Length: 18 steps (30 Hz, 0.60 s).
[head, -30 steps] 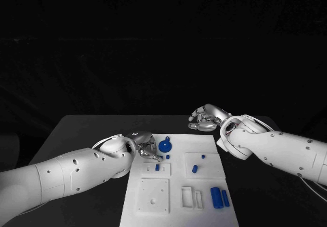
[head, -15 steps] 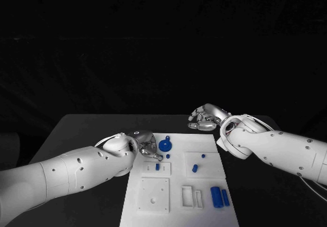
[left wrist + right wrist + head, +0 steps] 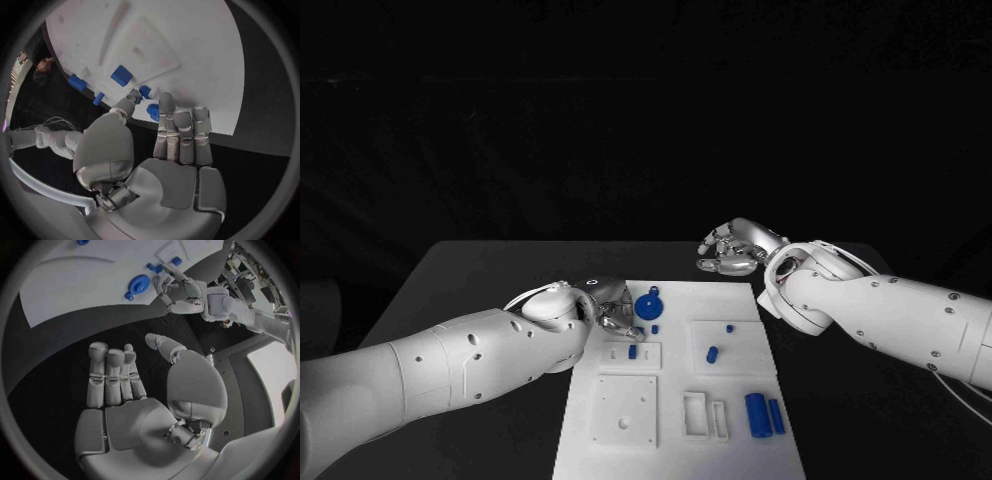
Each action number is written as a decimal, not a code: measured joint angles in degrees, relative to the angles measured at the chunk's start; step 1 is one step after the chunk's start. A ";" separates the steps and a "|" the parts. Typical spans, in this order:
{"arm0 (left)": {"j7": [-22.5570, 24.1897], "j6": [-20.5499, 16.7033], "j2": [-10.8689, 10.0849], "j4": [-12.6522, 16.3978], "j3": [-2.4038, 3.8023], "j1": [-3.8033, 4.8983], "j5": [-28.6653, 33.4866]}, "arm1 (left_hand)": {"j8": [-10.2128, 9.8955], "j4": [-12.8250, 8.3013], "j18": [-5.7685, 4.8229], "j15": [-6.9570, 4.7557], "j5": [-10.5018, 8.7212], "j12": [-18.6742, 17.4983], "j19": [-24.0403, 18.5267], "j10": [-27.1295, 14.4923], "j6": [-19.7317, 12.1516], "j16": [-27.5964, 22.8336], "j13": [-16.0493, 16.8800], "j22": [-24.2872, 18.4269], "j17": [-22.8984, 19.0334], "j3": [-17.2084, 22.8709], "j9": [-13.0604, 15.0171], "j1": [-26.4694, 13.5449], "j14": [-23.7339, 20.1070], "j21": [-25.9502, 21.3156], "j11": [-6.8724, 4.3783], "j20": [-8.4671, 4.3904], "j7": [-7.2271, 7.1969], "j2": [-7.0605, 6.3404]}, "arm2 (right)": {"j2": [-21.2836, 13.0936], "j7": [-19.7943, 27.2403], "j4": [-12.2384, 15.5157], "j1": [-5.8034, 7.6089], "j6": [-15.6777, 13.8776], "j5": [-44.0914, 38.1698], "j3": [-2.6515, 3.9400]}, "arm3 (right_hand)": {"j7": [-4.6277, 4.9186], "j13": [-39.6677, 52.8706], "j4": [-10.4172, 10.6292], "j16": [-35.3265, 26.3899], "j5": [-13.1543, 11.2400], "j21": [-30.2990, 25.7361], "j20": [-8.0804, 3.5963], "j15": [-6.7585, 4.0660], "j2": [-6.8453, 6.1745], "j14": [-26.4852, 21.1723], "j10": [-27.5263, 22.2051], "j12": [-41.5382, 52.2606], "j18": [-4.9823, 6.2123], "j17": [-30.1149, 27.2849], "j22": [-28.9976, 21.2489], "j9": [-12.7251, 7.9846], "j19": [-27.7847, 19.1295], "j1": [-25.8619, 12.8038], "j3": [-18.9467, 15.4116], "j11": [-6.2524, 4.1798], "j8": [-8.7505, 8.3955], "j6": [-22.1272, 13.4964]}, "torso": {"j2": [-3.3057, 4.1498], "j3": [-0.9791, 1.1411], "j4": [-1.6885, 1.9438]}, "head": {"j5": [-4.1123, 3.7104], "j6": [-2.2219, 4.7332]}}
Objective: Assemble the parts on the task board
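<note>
At the board's far left corner, my left hand reached for a small blue peg beside the round blue piece; a loose pinch (judging so) would risk dropping it. My right hand hovered empty, fingers apart, off the board.

Left hand on task board beside round blue part; right hand above table.
</note>
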 measured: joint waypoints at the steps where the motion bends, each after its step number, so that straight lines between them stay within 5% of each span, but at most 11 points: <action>1: 0.00 0.09 0.02 0.03 0.00 -0.01 0.02 | -0.20 0.18 0.00 0.00 0.00 0.00 0.00 -0.13 0.00 0.00 0.00 0.00 -0.02 -0.18 0.01 0.00 0.00 0.00 0.13 0.00 0.00 0.00 | 0.00 0.00 0.01 0.00 0.00 0.00 0.00 | 0.00 0.00 0.00 0.00 0.00 -0.11 0.00 0.00 0.00 0.00 0.00 0.00 0.00 0.00 0.00 0.00 0.00 0.00 0.00 0.00 0.00 0.00 | 0.00 0.00 0.00 | 0.00 -0.01; 11: -0.04 0.88 0.10 0.04 0.03 -0.01 0.09 | -0.21 0.56 0.00 0.11 0.00 0.23 0.00 -0.42 -0.27 0.00 0.15 -0.01 -0.02 -0.25 0.17 0.01 0.09 0.02 0.03 0.00 0.11 0.01 | 0.00 0.00 0.04 0.00 0.02 -0.01 0.00 | 0.00 0.00 0.00 0.00 0.00 -0.11 0.00 0.01 0.00 -0.01 0.01 0.00 0.00 0.01 -0.01 0.00 0.00 0.00 0.00 0.00 0.00 0.00 | -0.03 0.00 0.04 | 0.00 -0.16; 18: -0.17 1.27 0.54 -0.38 0.00 0.08 -0.09 | -0.48 0.13 0.00 0.13 0.00 0.62 -0.34 -0.87 -0.28 0.00 0.39 -0.01 -0.02 -0.33 0.51 2.20 0.09 0.63 0.15 0.08 0.10 1.36 | -0.01 0.00 0.06 0.00 0.03 -0.02 0.00 | -0.01 0.00 0.00 0.00 0.00 -0.11 0.00 0.02 0.00 -0.01 0.10 0.00 0.00 0.04 -0.01 -0.01 0.00 0.00 0.00 0.08 0.00 0.01 | -0.03 0.00 0.04 | -0.04 -0.17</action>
